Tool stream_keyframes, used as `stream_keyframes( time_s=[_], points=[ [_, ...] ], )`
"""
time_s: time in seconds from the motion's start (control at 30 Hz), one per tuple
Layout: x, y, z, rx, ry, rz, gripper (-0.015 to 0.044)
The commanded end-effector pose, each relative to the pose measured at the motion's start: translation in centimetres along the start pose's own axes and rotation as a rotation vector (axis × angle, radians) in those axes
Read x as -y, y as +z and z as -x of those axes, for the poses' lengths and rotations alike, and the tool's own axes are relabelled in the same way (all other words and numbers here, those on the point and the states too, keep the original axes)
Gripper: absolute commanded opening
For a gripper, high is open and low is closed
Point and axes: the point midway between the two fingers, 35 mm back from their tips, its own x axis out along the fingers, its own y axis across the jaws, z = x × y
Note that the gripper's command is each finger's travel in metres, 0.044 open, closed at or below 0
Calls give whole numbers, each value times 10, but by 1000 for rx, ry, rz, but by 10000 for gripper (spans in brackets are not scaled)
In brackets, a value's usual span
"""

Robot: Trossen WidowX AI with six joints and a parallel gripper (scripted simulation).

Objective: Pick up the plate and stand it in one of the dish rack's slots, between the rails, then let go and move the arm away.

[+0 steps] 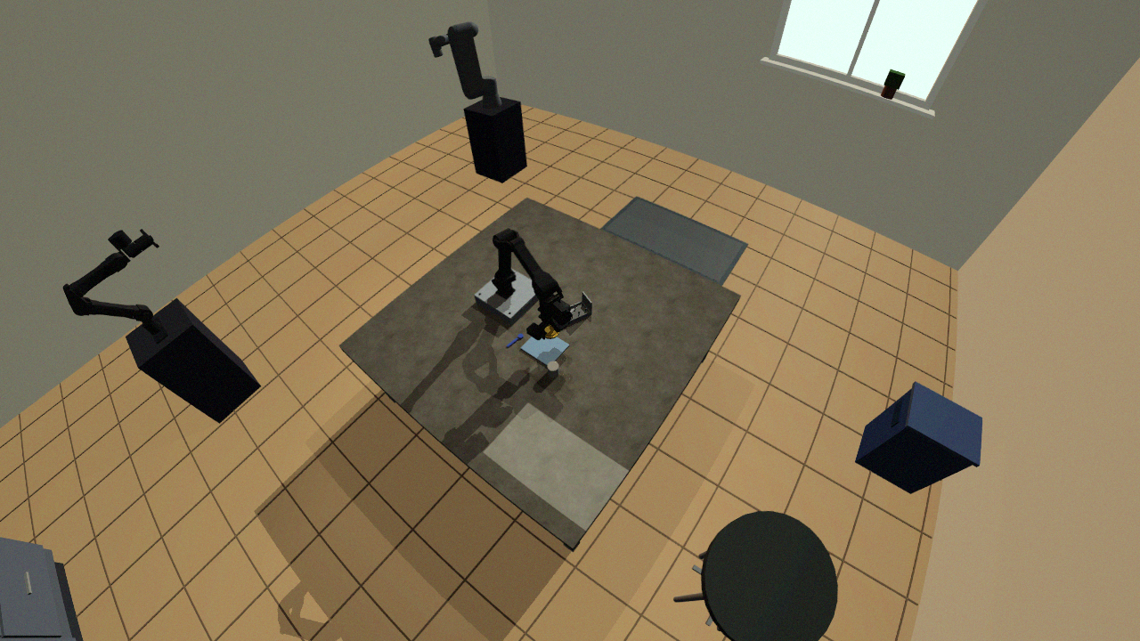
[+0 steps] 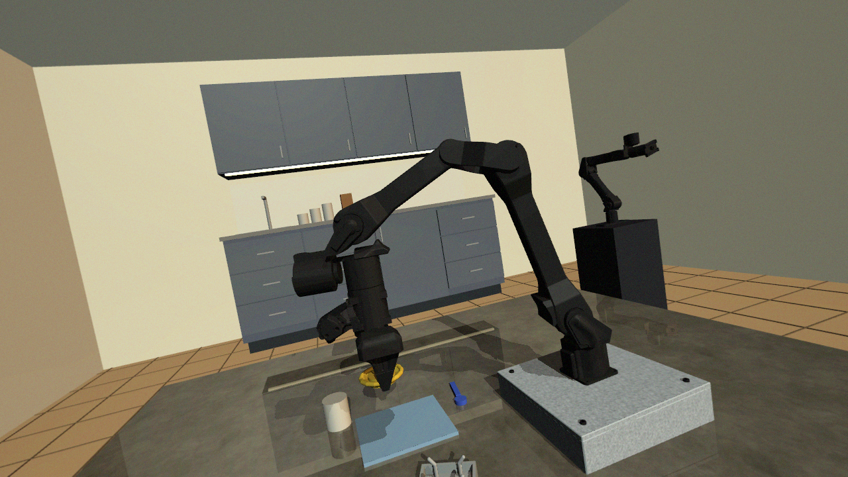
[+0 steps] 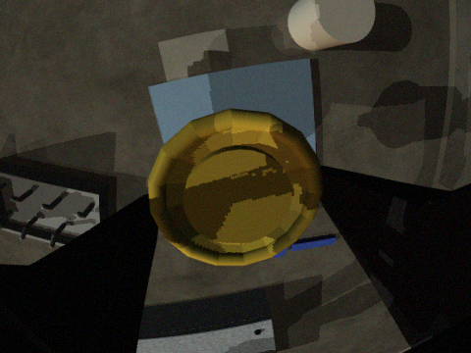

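Note:
The yellow plate (image 1: 550, 331) (image 2: 368, 376) (image 3: 235, 181) hangs roughly level between the fingers of my gripper (image 2: 385, 379) (image 3: 235, 189), raised above the work surface. The gripper points down and is shut on the plate across its width, with one finger at each side of the rim in the wrist view. The grey dish rack (image 1: 585, 304) (image 2: 447, 468) (image 3: 74, 195) stands to the left in the wrist view, with short rails pointing up. It is cut off at the bottom of the exterior view and at the left of the wrist view.
A light blue board (image 1: 535, 348) (image 2: 409, 430) (image 3: 182, 98) lies below the plate. A white cylinder (image 1: 552, 366) (image 2: 336, 412) (image 3: 306, 25) stands beside the board. A blue spoon (image 1: 515, 341) (image 2: 456, 395) (image 3: 314, 243) lies between the board and the arm's grey base (image 2: 646, 409) (image 3: 206, 343).

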Motion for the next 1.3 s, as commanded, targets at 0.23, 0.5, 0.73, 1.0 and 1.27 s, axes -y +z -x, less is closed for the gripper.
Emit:
stream_keyframes(
  time_s=[0.23, 0.5, 0.73, 1.0, 1.27],
  points=[
    [1, 2, 46, 4, 2, 3, 0],
    [1, 2, 77, 4, 2, 3, 0],
    [-13, -6, 84, 3, 4, -43, 0],
    [-79, -60, 84, -4, 11, -304, 0],
    [-94, -79, 82, -6, 12, -382, 0]
  ],
)
